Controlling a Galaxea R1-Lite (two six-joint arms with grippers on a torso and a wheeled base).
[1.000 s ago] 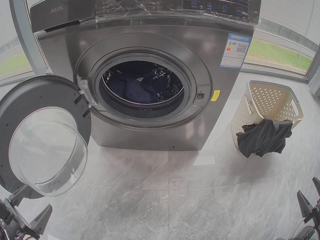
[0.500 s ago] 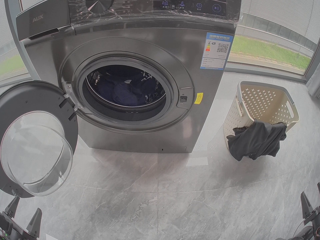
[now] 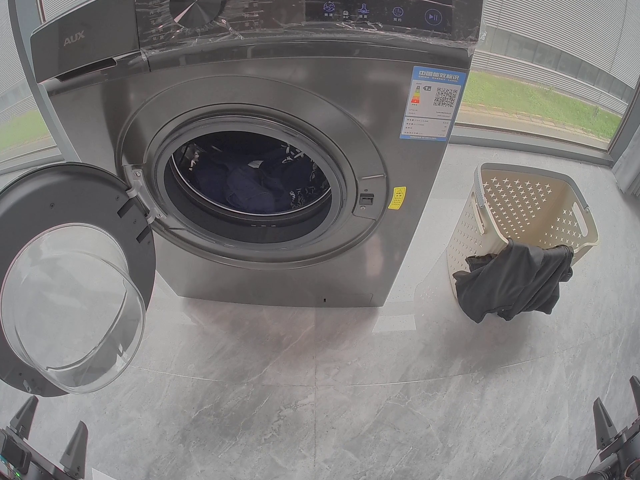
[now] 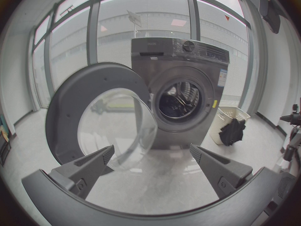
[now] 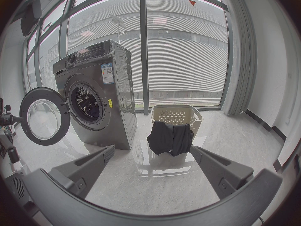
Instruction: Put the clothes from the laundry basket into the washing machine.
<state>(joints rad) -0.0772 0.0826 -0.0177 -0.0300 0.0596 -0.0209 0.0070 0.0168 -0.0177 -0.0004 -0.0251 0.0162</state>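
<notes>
A grey washing machine [image 3: 267,81] stands ahead with its round door [image 3: 70,281] swung wide to the left. Dark blue clothes [image 3: 257,181] lie in the drum. To its right a cream laundry basket [image 3: 527,201] sits on the floor, and a dark grey garment [image 3: 510,281] hangs over its near rim. My left gripper [image 3: 50,435] is low at the near left, open and empty, just below the door. At the near right, my right gripper [image 3: 617,411] is open and empty, well short of the basket. The basket [image 5: 177,115] and garment [image 5: 171,138] lie straight ahead in the right wrist view.
Bare grey tiled floor [image 3: 320,381] spreads between me and the machine. Large windows [image 3: 553,68] stand behind and to the right. A curtain [image 5: 241,63] hangs at the far right wall.
The head view shifted between one second ago and half a second ago, so machine and basket sit further left. Both grippers show lower in the picture. The garment and basket have not moved.
</notes>
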